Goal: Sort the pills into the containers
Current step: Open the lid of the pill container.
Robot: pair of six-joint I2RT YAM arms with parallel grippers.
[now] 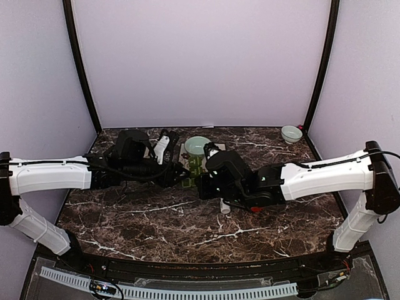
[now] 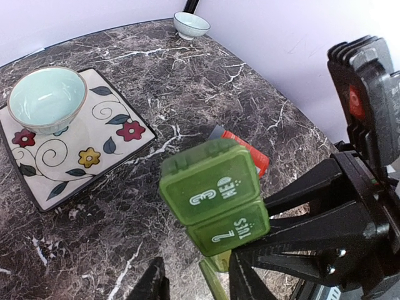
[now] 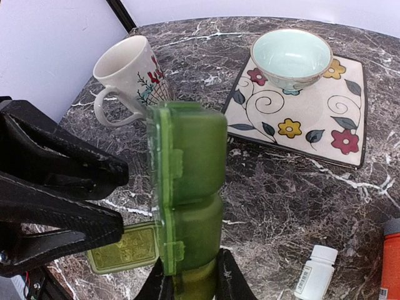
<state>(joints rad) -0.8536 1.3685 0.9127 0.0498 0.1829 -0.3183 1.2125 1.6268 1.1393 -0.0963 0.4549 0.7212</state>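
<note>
Fingers of the right gripper (image 3: pixel 190 282) pinch the bottom end of the dark green pill box (image 3: pixel 187 175) and hold the three-compartment strip upright over the marble table (image 1: pixel 187 225). Its lowest lid (image 3: pixel 122 250) hangs open to one side, while the lids marked WED and TUES are shut. The left gripper (image 2: pixel 199 284) faces the box with its fingers apart and the open lid between them; I cannot tell whether they touch it. Beyond the box are a floral mug (image 3: pixel 131 75) and a pale green bowl (image 3: pixel 290 56) on a flowered square plate (image 3: pixel 312 134). A small white bottle (image 3: pixel 315 272) sits on the table nearby.
</note>
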